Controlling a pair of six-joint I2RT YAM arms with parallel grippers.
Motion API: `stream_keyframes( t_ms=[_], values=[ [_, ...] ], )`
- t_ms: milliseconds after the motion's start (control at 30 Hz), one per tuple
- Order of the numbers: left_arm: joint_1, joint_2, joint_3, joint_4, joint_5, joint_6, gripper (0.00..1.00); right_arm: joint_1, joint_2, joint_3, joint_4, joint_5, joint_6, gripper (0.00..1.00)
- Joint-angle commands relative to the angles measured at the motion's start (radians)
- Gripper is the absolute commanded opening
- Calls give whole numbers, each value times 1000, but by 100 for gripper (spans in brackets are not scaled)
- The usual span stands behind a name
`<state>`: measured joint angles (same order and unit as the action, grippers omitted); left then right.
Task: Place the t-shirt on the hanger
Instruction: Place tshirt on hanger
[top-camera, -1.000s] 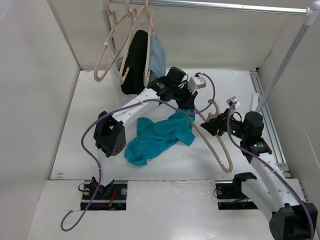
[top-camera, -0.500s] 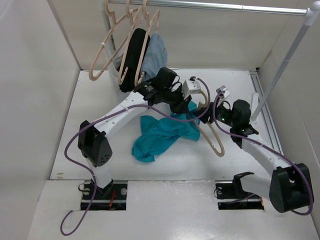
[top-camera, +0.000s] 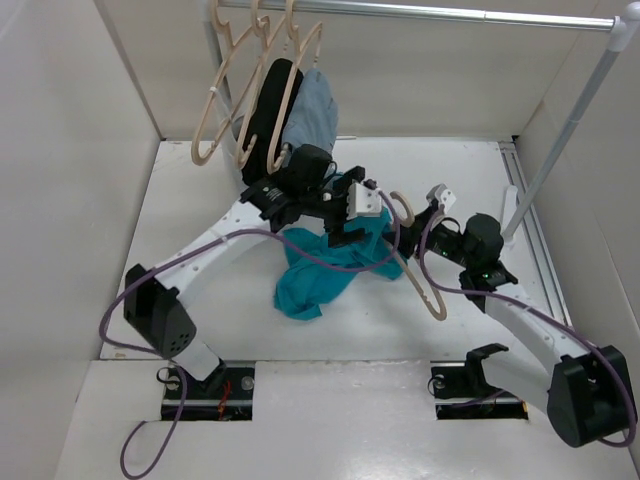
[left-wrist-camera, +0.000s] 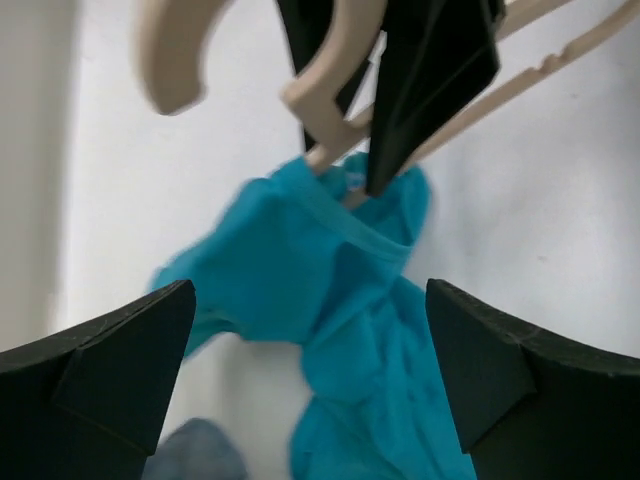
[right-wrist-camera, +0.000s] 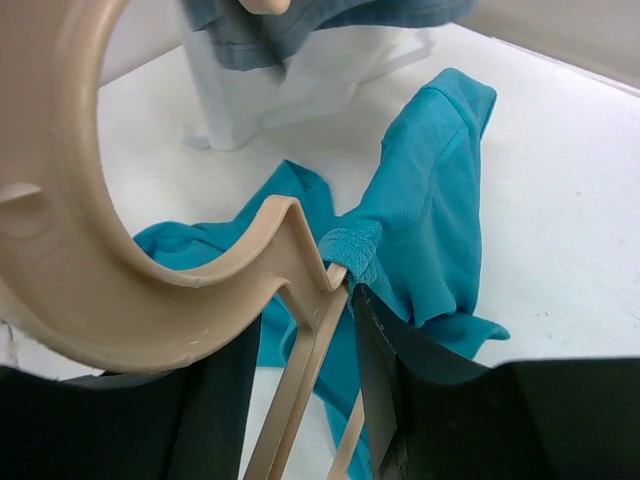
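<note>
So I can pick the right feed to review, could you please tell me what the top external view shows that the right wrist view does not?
Only top external: the rail, the black garment hung on it, and the open left gripper above the t-shirt. Only right wrist: a close view of the right gripper shut on the hanger just below its hook, teal cloth touching it. Both: t-shirt, hanger, table.

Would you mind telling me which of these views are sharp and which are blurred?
Top external: evenly lit, sharp, only soft shadows. Left wrist: blurred behind the gripper fingers, the t-shirt smeared. Right wrist: the hanger hook looms large and slightly soft; the t-shirt behind is crisp.
</note>
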<state>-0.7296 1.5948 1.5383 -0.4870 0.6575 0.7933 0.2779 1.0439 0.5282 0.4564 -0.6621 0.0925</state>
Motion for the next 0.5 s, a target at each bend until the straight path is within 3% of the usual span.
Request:
stream_keyframes(
  t_ms=[0, 133, 233, 467],
  values=[
    [9, -145, -88, 276, -9, 227, 100, 15, -71, -10, 80, -10, -45, 0],
    [9, -109, -152, 318, 7, 403, 100, 24, -90, 1, 61, -19, -45, 0],
    [9, -3, -55, 138, 33, 497, 100, 35, -90, 27, 38, -42, -45, 0],
    [-45, 125, 43, 151, 16, 450, 100, 69, -108, 61, -42, -33, -100, 0]
  ],
)
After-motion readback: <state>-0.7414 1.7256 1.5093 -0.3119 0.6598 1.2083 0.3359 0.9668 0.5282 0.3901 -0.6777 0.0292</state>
